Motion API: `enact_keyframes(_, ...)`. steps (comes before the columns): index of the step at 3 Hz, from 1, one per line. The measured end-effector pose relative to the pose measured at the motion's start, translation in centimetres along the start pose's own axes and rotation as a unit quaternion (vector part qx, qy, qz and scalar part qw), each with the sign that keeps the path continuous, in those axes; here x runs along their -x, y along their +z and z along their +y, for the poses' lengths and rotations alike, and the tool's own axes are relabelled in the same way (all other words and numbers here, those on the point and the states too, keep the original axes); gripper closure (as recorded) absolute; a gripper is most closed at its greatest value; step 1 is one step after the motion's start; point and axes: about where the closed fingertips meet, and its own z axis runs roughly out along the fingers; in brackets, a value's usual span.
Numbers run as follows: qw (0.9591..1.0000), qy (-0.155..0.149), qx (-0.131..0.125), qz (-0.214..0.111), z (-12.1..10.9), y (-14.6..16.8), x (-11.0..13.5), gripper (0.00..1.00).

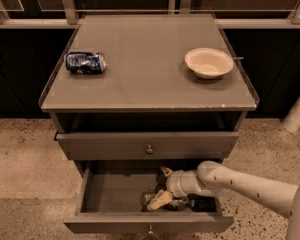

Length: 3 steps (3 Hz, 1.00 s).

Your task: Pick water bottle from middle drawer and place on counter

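Water bottle (182,203) lying in the open middle drawer (115,223), near its front, right of centre. Gripper (162,186) down inside the drawer, fingers spread wide, nearer one overlapping the bottle. Up on the counter (145,86): soda can (85,62) left, bowl (208,62) right.

The counter (150,81) is a flat grey top with thin raised side rims, standing well above the gripper (162,188), which is down inside the open middle drawer (140,223). Two things rest directly on it. A blue-and-silver soda can (85,62) lies on its side, far up and to the camera's left of the gripper, near the left rim. A pale, upright bowl (208,62) sits up and to the right of the gripper, well apart from the can.
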Motion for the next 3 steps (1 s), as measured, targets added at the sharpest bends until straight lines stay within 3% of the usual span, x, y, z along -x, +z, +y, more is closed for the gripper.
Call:
enact_keyframes(1,1.0,0.003,-0.003,0.005,0.5,0.6,-0.7,0.0)
enact_keyframes(2,0.9994,0.004,-0.029,0.018,1.9,0.2,-1.3,0.0)
enact_keyframes(3,0.9984,0.005,-0.051,0.025,1.8,0.6,-2.1,0.18)
